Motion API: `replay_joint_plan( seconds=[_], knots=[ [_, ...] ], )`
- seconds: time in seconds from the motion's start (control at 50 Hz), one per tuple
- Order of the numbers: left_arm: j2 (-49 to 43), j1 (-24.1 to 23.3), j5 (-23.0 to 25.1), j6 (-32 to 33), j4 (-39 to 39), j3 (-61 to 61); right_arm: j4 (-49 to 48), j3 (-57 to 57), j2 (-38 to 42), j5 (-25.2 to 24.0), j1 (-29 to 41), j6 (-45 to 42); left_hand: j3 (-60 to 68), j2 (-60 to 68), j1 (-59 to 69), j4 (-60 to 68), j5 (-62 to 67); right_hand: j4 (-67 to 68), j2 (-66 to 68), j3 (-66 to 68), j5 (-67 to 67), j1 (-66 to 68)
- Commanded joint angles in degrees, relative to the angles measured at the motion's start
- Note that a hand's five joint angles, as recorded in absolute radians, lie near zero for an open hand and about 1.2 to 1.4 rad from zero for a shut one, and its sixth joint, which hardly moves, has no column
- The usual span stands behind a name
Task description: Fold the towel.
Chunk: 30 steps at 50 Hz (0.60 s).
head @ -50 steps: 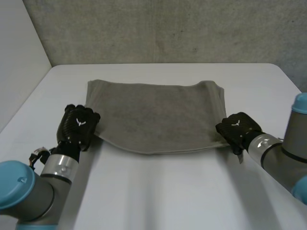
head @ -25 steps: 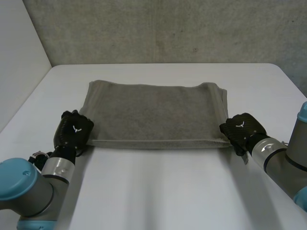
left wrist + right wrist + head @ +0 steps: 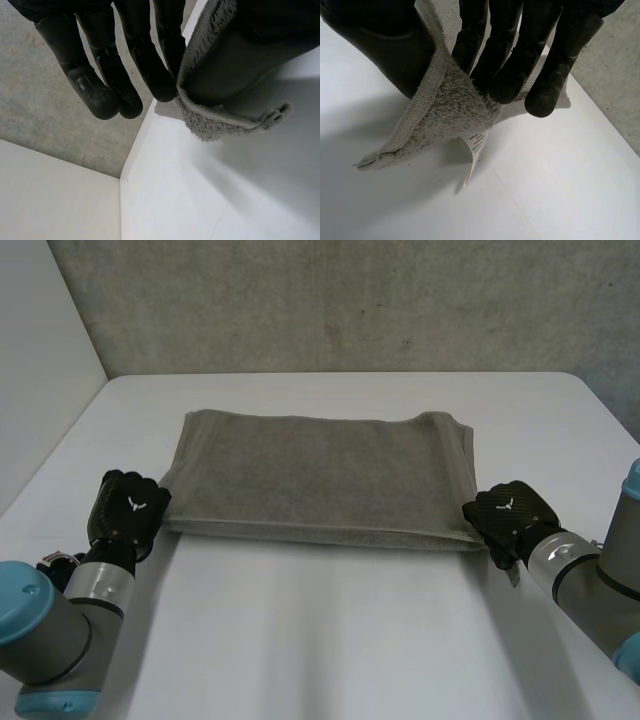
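A grey-brown fluffy towel [image 3: 320, 475] lies flat on the white bench [image 3: 330, 640], in the middle, a little toward the far side. Its long side runs from left to right. The near long edge stretches between the two hands, pulled quite straight.

The left robot hand [image 3: 128, 508] is at the near left corner. In the left wrist view its fingers [image 3: 95, 80] are straight, and the towel corner [image 3: 225, 120] sits pinched between them and the thumb, lifted a little off the bench.

The right robot hand [image 3: 508, 512] is at the near right corner. In the right wrist view the corner [image 3: 445, 110] is squeezed between the big thumb [image 3: 385, 45] and the straight fingers [image 3: 515, 50].

The rest of the towel lies ahead of both hands, away from the robot. Each hand is just as near to its own corner, so neither one is closer. I think the next move is to carry the near edge straight over to the far edge, with both hands going together so the edge stays even.

A small white tag [image 3: 476, 145] hangs from the right corner. It has tiny writing on it, too small to read. No brand name shows.
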Motion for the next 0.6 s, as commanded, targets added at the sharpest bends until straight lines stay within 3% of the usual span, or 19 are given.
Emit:
replay_joint_plan(
  seconds=[0.02, 0.18, 0.4, 0.6],
  knots=[
    [4.4, -0.1, 0.7, 0.2, -4.7, -0.8, 0.4, -0.5, -1.2, -0.1, -0.3, -0.2, -8.1, -6.8, -1.6, -6.9, -14.1, 3.4, 3.6, 3.7, 6.0, 11.3],
    [15.7, -0.1, 0.8, -0.3, -15.5, -2.0, 5.3, -1.7, -12.8, -0.3, -1.1, -1.4, -8.1, -6.8, -1.6, -6.9, -14.1, 3.4, 3.6, 3.7, 6.0, 11.3],
    [37.1, 1.6, 4.0, -0.3, -33.3, -3.3, 31.2, -9.2, -22.6, -5.2, -6.3, -18.2, -8.1, -6.8, -1.6, -6.9, -14.1, 3.4, 3.6, 3.7, 6.0, 11.3],
    [38.0, 4.4, 9.6, -0.5, -36.2, -0.7, 34.1, -14.7, -22.1, -9.1, -6.7, -20.0, -8.1, -6.8, -1.6, -6.9, -14.1, 3.4, 3.6, 3.7, 6.0, 11.3]
  ],
)
